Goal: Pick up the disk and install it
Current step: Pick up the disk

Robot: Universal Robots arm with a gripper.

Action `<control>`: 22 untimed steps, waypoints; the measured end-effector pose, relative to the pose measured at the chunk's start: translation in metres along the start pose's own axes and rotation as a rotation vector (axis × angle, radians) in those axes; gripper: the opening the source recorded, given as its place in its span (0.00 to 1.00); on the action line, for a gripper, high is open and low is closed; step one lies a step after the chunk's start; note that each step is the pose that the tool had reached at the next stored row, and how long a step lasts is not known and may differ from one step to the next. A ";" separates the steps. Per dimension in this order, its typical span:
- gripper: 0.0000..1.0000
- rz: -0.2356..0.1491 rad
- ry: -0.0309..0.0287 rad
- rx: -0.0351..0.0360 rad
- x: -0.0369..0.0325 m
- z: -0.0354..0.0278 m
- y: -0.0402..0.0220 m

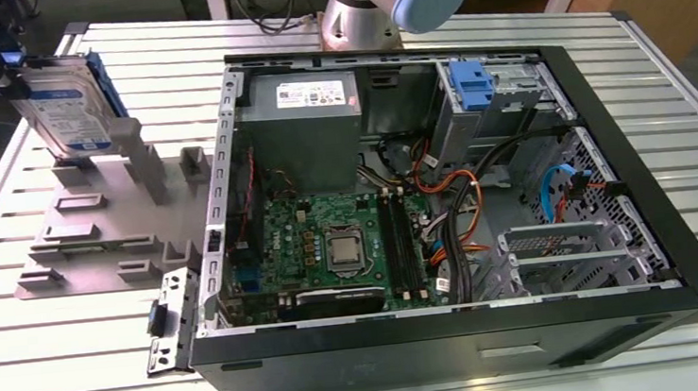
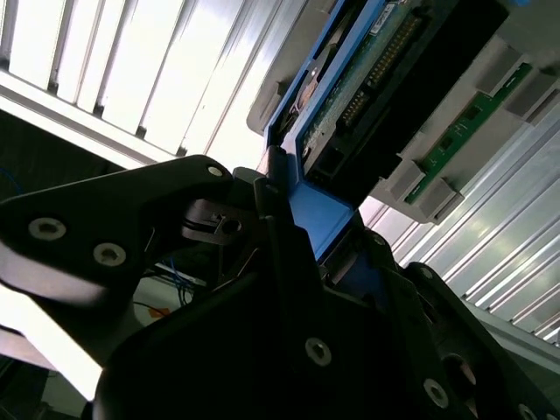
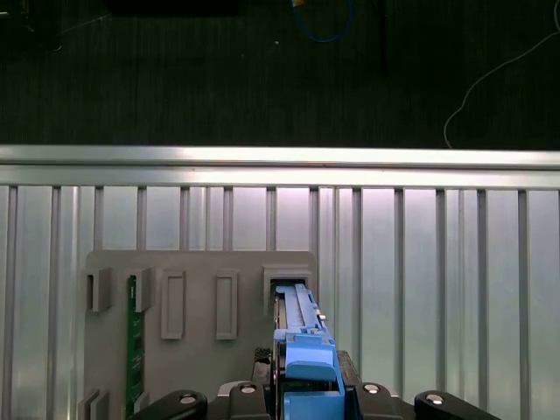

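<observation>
The disk [image 1: 63, 102] is a silver drive with a white-and-blue label and blue side rails. It stands on edge, slightly tilted, at the far-left end of the grey fixture [image 1: 88, 247] in the exterior view. My gripper [image 1: 7, 66] is shut on its upper end. In the first wrist view the disk [image 3: 297, 328] runs from my gripper [image 3: 306, 398] down to a slot in the fixture [image 3: 201, 271]. Whether its lower end still sits in the slot I cannot tell. In the second wrist view the fingers [image 2: 289, 227] clamp the blue rail of the disk [image 2: 350, 83].
An open black computer case [image 1: 463, 342] lies at the middle of the slatted metal table [image 1: 36, 375], with the motherboard, cables and a drive bay holding a blue clip [image 1: 471, 85]. A green board [image 3: 134, 341] stands in another fixture slot. The arm's base [image 1: 371, 9] rises behind the case.
</observation>
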State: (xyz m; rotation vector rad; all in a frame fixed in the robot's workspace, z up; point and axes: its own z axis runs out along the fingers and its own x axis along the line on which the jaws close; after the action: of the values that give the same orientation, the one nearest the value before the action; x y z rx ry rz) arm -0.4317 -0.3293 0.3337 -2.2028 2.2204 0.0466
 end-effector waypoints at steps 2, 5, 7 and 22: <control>0.36 0.000 0.0000 0.0001 0.0000 -0.0003 0.0000; 0.36 0.000 0.0000 -0.0001 0.0000 -0.0011 0.0000; 0.36 0.000 0.0000 -0.0001 -0.0001 -0.0018 0.0000; 0.36 0.000 0.0000 -0.0001 -0.0002 -0.0063 0.0001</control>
State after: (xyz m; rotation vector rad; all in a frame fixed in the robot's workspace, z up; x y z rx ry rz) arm -0.4317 -0.3293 0.3400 -2.2028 2.2205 0.0467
